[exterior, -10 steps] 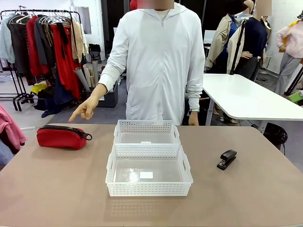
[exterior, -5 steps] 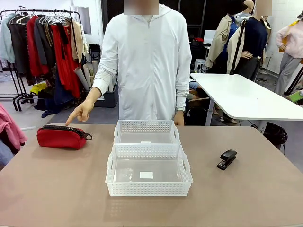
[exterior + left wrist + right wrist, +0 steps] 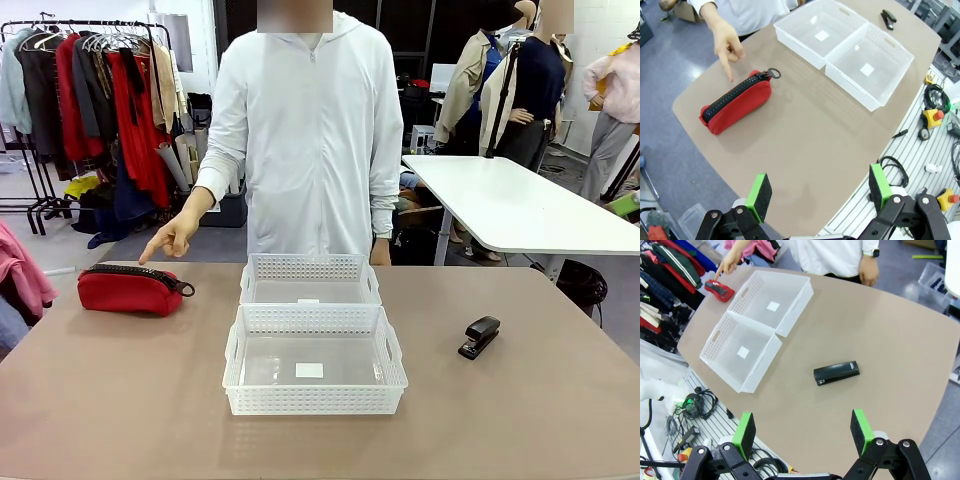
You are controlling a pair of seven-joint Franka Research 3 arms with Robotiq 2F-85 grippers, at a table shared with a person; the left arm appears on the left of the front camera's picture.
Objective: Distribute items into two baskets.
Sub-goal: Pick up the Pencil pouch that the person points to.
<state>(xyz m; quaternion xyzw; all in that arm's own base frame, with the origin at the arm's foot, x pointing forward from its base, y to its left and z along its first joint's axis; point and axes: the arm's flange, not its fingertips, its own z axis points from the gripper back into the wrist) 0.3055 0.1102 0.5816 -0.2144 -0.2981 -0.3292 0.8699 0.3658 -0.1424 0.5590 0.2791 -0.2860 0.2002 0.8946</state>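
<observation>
The red pouch (image 3: pixel 131 289) with its black zipper lies at the table's far left; a person's hand (image 3: pixel 172 235) points a finger down at it. In the left wrist view the pouch (image 3: pixel 737 102) lies well ahead of my open left gripper (image 3: pixel 819 190), which hangs high above the table. Two white baskets sit end to end at the middle, one near (image 3: pixel 314 361) and one far (image 3: pixel 310 279), both empty. The black stapler (image 3: pixel 480 337) rests to the right. My right gripper (image 3: pixel 802 433) is open, high above the table, with the stapler (image 3: pixel 836 373) ahead of it.
The person in white stands at the far edge behind the baskets. Cables and control boxes (image 3: pixel 935 118) lie on the rack beside the table's near edge. A clothes rack (image 3: pixel 90 90) and a white table (image 3: pixel 520 205) stand beyond the table.
The person has shifted a little to the left and sunk slightly lower; the pointing hand stays over the pouch. Nothing on the table has moved.
</observation>
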